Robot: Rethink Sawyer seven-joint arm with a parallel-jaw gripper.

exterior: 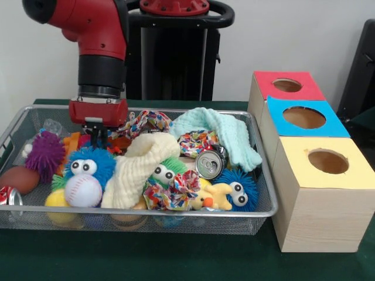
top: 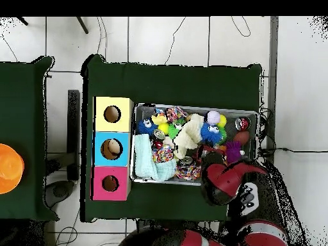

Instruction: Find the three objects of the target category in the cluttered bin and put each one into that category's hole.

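The wire bin (exterior: pixel 266 202) is full: purple spiky ball (exterior: pixel 45 155) at 9 o'clock, baseball (exterior: pixel 82 190) at 7, crushed soda can (exterior: pixel 210 163) near centre, mint cloth (exterior: pixel 225 137) at 2. The gripper (exterior: pixel 97 138) dips into the clutter at 10 o'clock; whether it holds anything cannot be told. The target category is not indicated. Overhead, something pale sits in the blue box (top: pixel 111 148); yellow box (top: pixel 112 114) and red box (top: pixel 110 183) look empty. Most sorting apparently remains.

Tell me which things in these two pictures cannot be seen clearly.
- End effector, front view: its tips sink among the toys; open or shut is unclear. Overhead, the red and black arm covers it.
- Red soda can, front view: cut by the left edge.
- Blue-topped wooden box, overhead: something pale in its hole, too small to identify.
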